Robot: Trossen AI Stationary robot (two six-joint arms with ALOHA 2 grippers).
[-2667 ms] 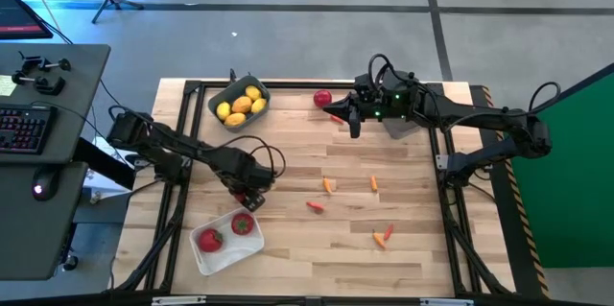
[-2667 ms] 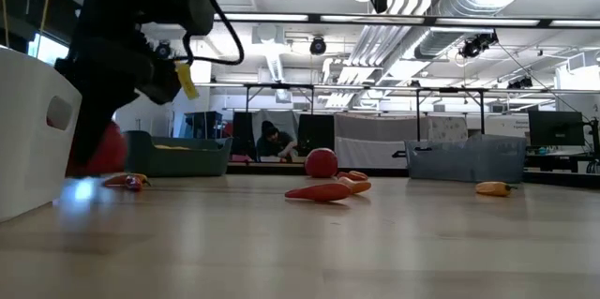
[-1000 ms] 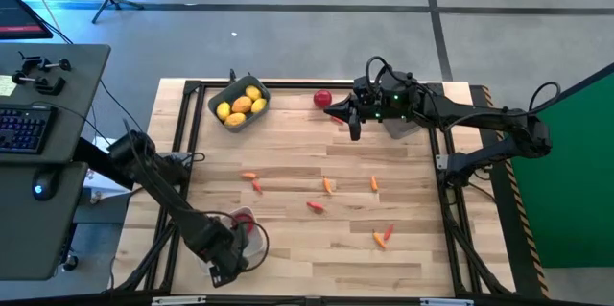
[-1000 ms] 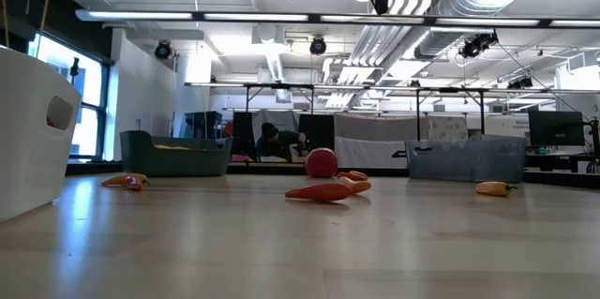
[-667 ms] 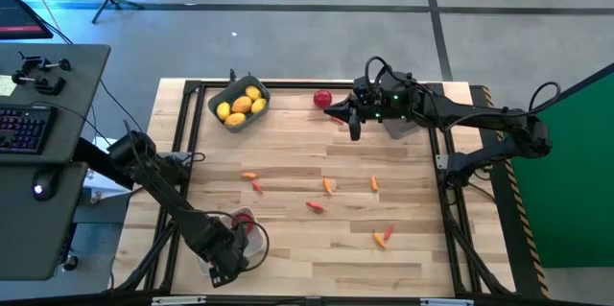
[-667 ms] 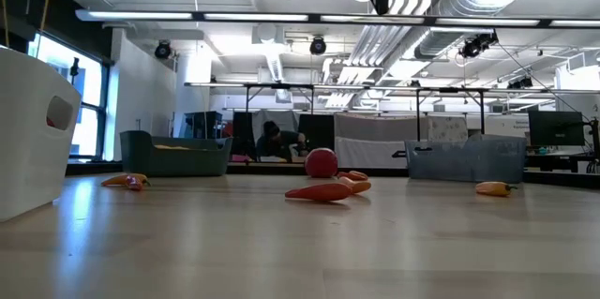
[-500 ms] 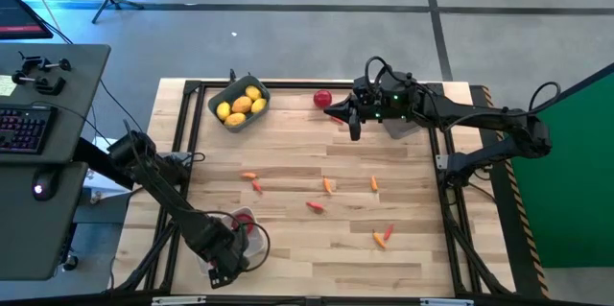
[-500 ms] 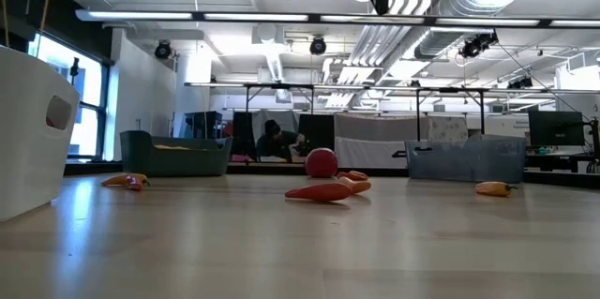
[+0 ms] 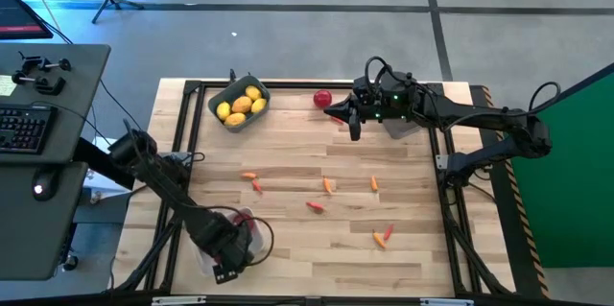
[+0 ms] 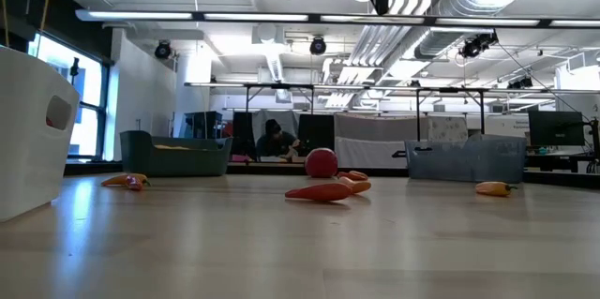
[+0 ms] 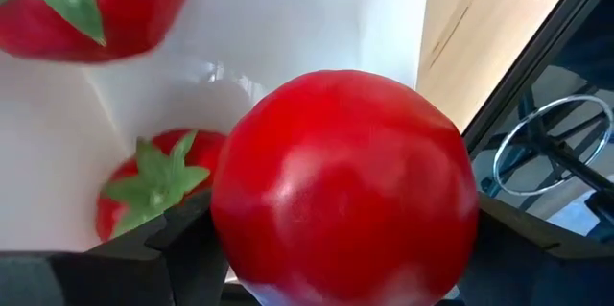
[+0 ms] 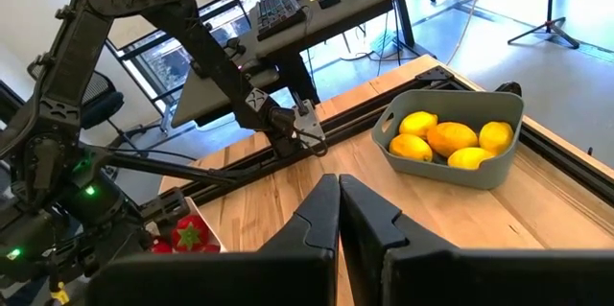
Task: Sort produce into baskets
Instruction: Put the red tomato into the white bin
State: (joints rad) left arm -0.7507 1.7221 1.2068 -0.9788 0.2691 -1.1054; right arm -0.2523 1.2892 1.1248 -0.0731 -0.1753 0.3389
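Overhead and wrist views of a produce-sorting bench. The left gripper (image 9: 226,260) hangs over the white basket (image 11: 317,18) at the near-left corner of the desk (image 9: 317,239); a red tomato (image 11: 343,186) sits between its fingers (image 11: 192,248), which flank it on both sides. Two more stemmed tomatoes (image 11: 149,191) lie in that basket beneath it. The blue-grey basket (image 9: 239,105) at the far left holds five yellow lemons (image 12: 449,139). One further red tomato (image 9: 322,99) rests on the far desk, just beside the right gripper (image 9: 352,126), whose fingers (image 12: 321,215) are pressed together and empty. Seven small orange-red peppers (image 9: 327,185) lie scattered across the middle of the desk. A third, grey basket (image 10: 469,160) stands at the far right, mostly hidden under the right arm from above.
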